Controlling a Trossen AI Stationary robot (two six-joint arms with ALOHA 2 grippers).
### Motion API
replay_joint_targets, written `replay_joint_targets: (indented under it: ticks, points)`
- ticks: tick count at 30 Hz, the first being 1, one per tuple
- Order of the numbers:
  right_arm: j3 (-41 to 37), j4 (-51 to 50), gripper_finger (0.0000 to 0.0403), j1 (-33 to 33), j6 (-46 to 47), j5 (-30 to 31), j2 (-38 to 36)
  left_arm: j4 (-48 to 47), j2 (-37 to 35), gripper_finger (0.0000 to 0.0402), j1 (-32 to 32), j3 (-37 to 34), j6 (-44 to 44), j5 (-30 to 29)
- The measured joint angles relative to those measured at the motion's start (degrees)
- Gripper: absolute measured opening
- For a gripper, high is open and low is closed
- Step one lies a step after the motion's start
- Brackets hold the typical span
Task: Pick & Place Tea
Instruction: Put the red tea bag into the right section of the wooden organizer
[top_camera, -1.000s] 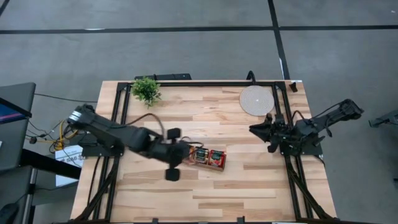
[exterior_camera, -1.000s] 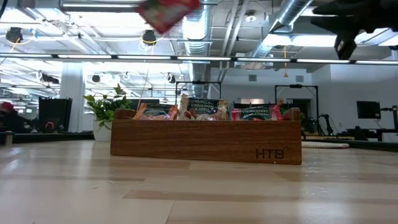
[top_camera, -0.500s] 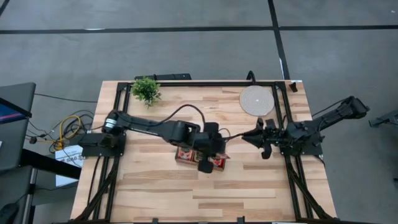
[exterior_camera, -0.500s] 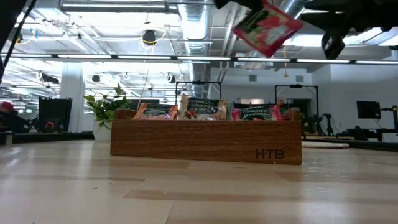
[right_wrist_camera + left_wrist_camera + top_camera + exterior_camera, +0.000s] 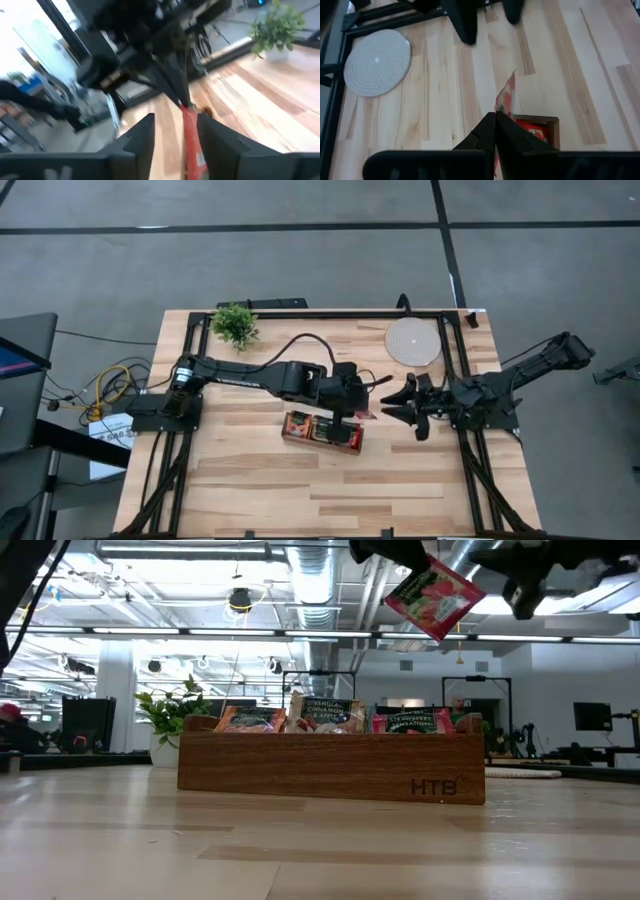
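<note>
Midway through a hand-over, by my reading: the left gripper [image 5: 366,402] is pinched tight on one red tea sachet [image 5: 432,597] and holds it in the air above the right end of the wooden tray [image 5: 330,768], out toward the right arm. From the left wrist view the two fingers meet on the sachet's lower edge, the packet standing edge-on above them with bare table planks beyond. The right gripper [image 5: 392,400] sits just beside it, fingers spread, and in its own wrist view the sachet hangs in the gap between the two fingers [image 5: 141,137], apparently not yet touched by either. I cannot tell from any view how deep the packet reaches into that gap. The other sachets [image 5: 330,717] stand packed in the tray's compartments, red and pale print showing over the front wall in the low view. A round woven mat [image 5: 412,341] lies at the far right corner of the table, and I take it as the likely drop spot, though that is a guess from its position. A small potted plant [image 5: 235,324] stands at the far left corner, well apart from the work. Next move as I judge it: close the right fingers squarely on the sachet's free half, confirm the pinch, only then let the left release. Risk is a thin, floppy packet slipping or folding if the left lets go early.
</note>
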Motion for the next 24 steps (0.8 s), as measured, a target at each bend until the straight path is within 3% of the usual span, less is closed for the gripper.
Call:
replay_joint_targets:
  ticks: [7,17,24]
  points:
    - [10.1,-14.6,0.0176,-1.8,-0.9,-0.4,8.4,1.1,0.0,0.0,0.4,0.0,0.4,0.0]
    - [21.0,-25.1,0.0178,-6.5,-4.1,-7.2,15.8,0.3,0.0,0.0,0.4,0.0,0.8,-1.2]
    - [23.6,-28.2,0.0177,-7.4,-4.5,-7.8,18.1,0.3,0.0,0.0,0.4,0.0,0.8,-1.5]
